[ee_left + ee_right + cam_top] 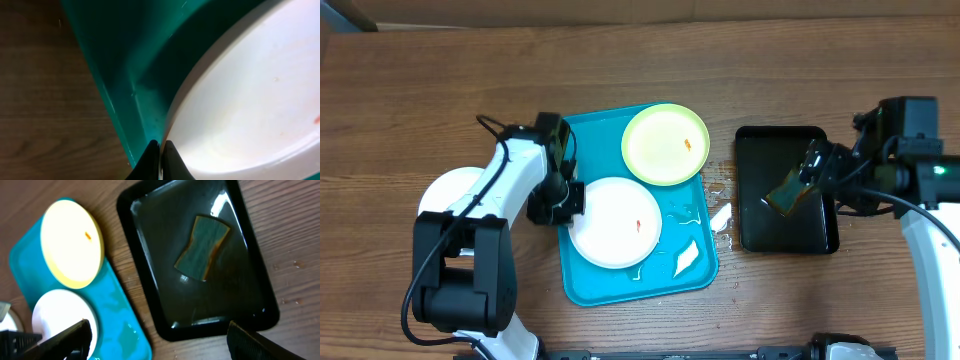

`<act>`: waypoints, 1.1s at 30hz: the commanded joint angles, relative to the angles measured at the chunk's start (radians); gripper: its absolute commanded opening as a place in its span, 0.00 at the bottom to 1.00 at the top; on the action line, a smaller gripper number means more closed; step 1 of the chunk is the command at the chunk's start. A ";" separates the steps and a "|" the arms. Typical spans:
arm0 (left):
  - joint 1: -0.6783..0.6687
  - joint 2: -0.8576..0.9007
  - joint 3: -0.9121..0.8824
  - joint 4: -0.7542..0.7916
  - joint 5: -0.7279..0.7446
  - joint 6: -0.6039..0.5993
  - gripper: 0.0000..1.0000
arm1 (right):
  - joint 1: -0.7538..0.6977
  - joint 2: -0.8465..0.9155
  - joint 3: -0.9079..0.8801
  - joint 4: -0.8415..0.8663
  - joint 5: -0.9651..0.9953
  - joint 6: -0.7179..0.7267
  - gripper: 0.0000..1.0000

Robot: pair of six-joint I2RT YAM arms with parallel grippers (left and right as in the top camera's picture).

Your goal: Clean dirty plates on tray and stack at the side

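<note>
Left fingers (156,161) are pressed together, pinching the rim of the white plate (615,222) right at its left edge; the wrist view shows the two dark tips meeting on that pale lip with the tray wall just beside them. That plate sits in the lower half of the blue tray (695,255), a small orange-red smear showing a little right of its centre. Up in the tray's far right corner lies the green-rimmed plate (665,143), flat, with its own orange mark toward the right side, and its edge comes very close to the white plate without clearly touching. A third plate (448,190) rests on the counter (440,80) off to the left of the tray, partly covered by the left arm. Over on the other side, the right fingers (257,340) stand wide apart, holding nothing, hovering above the right side of the black tray (755,140). That tray sits just to the right of the blue one, wet and glossy inside, and a sponge (202,247) lies in its middle, well clear of both tips. Pale wet-looking patches show at the blue tray's right side and on the counter between the two trays.
</note>
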 commanded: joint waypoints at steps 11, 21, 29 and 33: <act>-0.001 -0.027 -0.033 0.003 0.058 -0.010 0.41 | 0.011 0.177 -0.226 0.357 0.027 -0.007 0.66; -0.001 -0.185 0.083 -0.088 0.116 0.061 0.47 | 0.039 0.438 -0.226 0.444 0.188 0.106 0.38; -0.001 -0.430 0.108 -0.086 0.165 0.061 0.49 | 0.039 0.479 -0.187 0.363 0.209 0.114 0.04; -0.001 -0.506 0.108 -0.082 0.187 0.061 0.50 | 0.043 0.419 -0.114 0.254 0.206 0.070 0.04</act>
